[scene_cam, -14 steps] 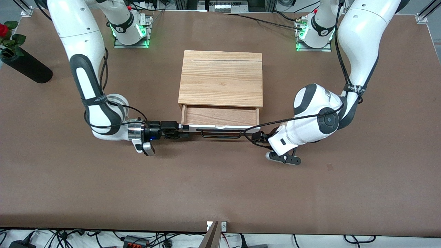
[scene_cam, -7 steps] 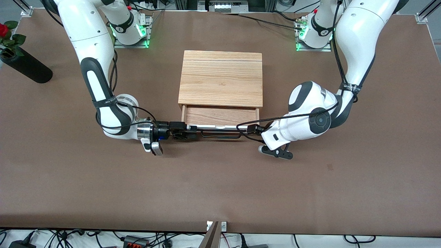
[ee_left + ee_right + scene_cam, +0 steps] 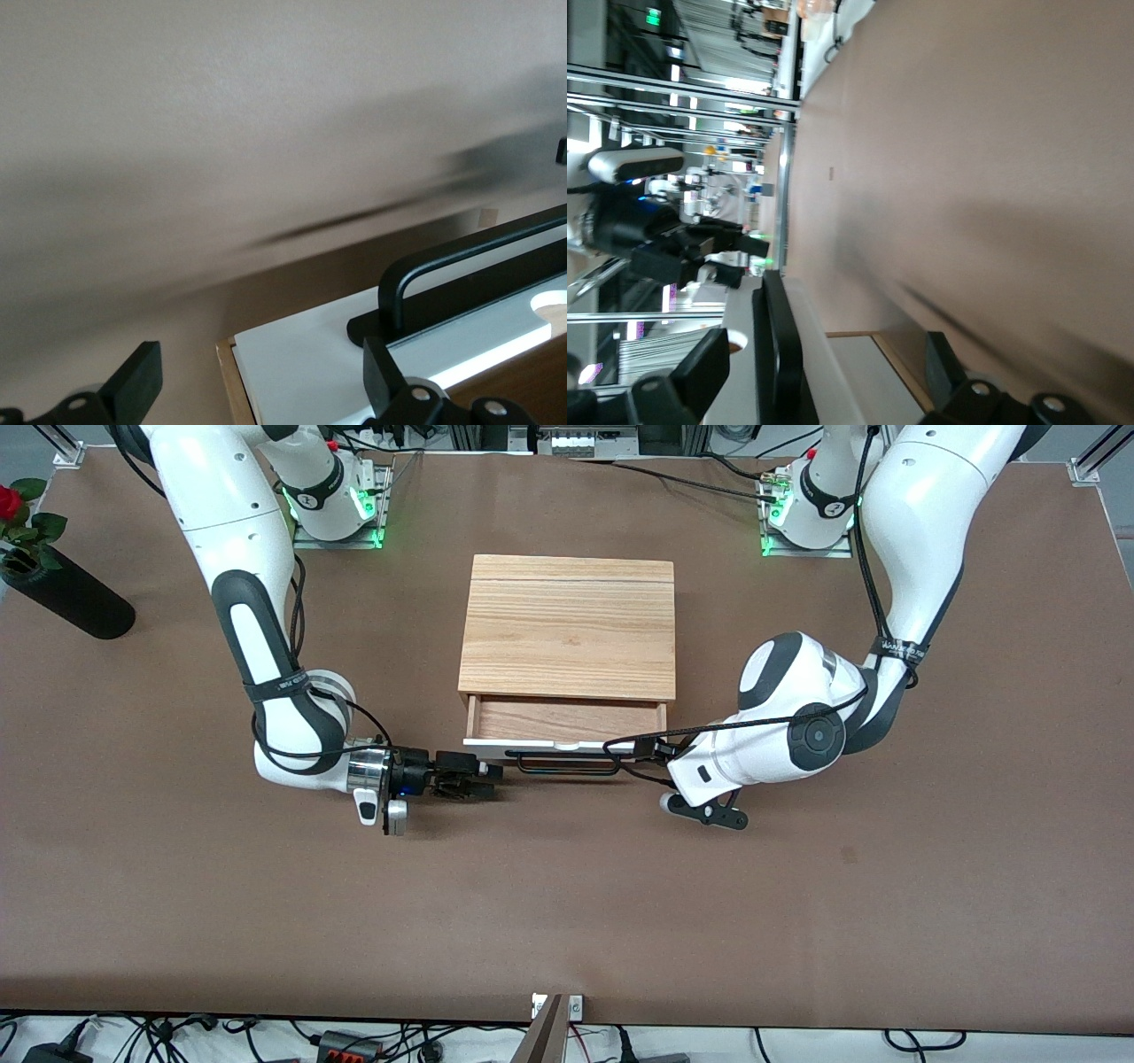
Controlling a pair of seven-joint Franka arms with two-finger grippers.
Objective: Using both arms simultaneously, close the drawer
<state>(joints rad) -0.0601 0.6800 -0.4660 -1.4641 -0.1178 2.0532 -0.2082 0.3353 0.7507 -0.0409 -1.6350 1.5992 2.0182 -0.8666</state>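
I have the left pincer (image 3: 645, 751) and right pincer (image 3: 483, 772), both spread open and empty, against opposite ends of the part-open drawer (image 3: 567, 740) front for an even push into its oak cabinet (image 3: 567, 627).

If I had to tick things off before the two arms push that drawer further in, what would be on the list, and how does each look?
1. Drawer partly open, needs pushing: ok.
2. Left gripper at the white front's end toward the left arm: ok.
3. Right gripper at the other end of the front: ok.
4. Both grippers open, fingers spread: ok.
5. Fingers touching the front panel: cannot tell.
6. Inside of drawer free of things: ok.
7. Cabinet sits square on the table: ok.
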